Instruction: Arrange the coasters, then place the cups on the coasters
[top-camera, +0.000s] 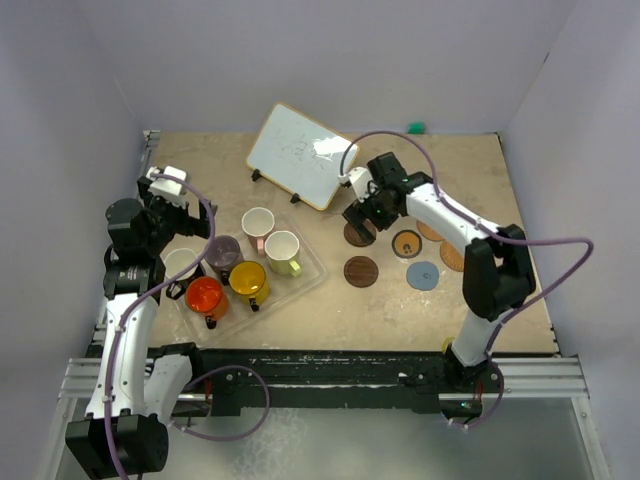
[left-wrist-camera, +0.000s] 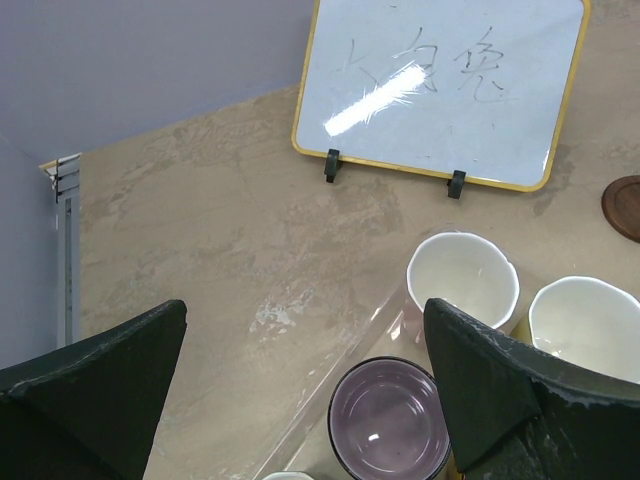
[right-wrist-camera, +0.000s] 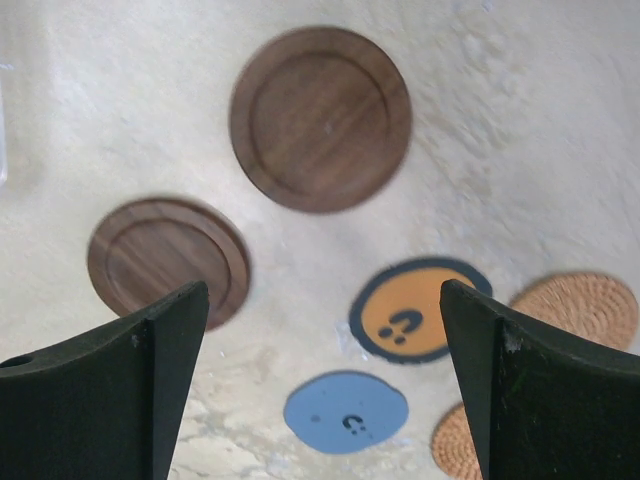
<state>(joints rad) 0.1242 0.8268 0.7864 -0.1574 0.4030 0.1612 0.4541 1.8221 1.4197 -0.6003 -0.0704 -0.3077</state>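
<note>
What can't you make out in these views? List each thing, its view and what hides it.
1. Top view: dark brown coaster, partly under the right gripper.
2. Top view: green object at the far edge, too small to identify.
3. Right wrist view: tan woven coaster, cut by a finger and the bottom edge.
4. Left wrist view: mauve cup, cut by the bottom edge.
</note>
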